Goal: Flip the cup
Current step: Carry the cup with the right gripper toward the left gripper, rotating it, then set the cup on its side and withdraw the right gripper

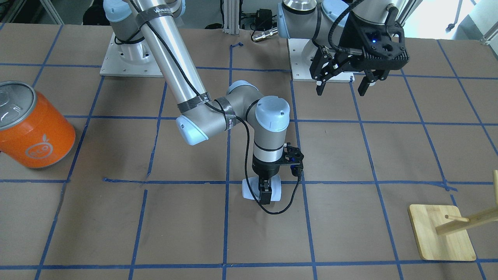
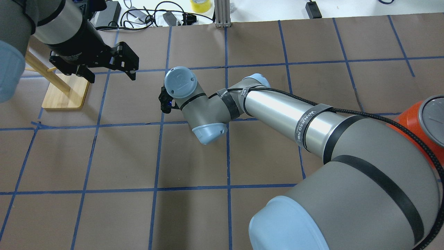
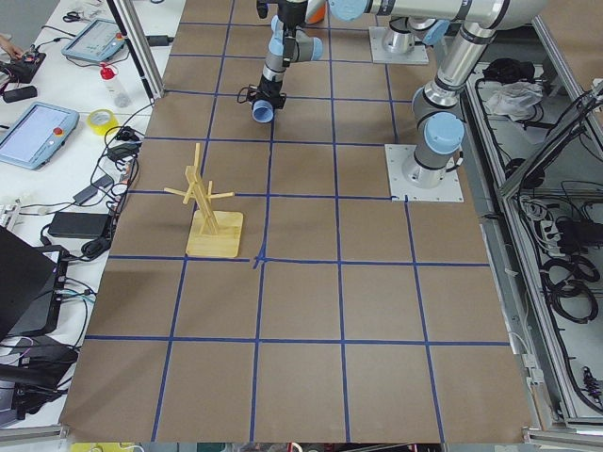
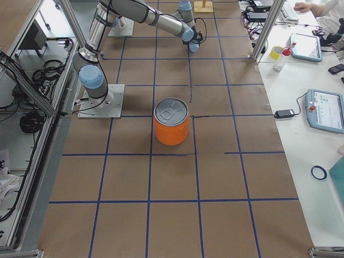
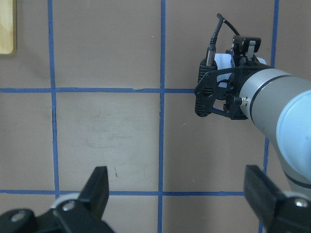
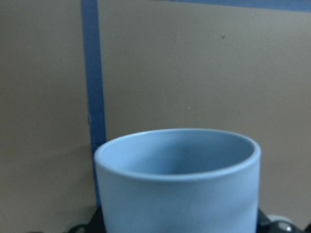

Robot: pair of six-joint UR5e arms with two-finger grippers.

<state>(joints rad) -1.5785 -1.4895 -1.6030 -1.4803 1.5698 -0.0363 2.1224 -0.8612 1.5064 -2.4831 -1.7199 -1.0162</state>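
The cup is a small pale blue-white tumbler lying on its side at the table's middle, at or just above the surface. My right gripper points straight down and is shut on it, one finger across its near side. The right wrist view shows the cup close up, with its open mouth turned toward the camera. It also shows in the left wrist view and the exterior left view. In the overhead view my right wrist hides it. My left gripper hangs open and empty, high near its base.
A big orange can with a silver lid stands at my far right. A wooden peg rack on a board stands on my left side, across the table. Blue tape lines grid the brown table.
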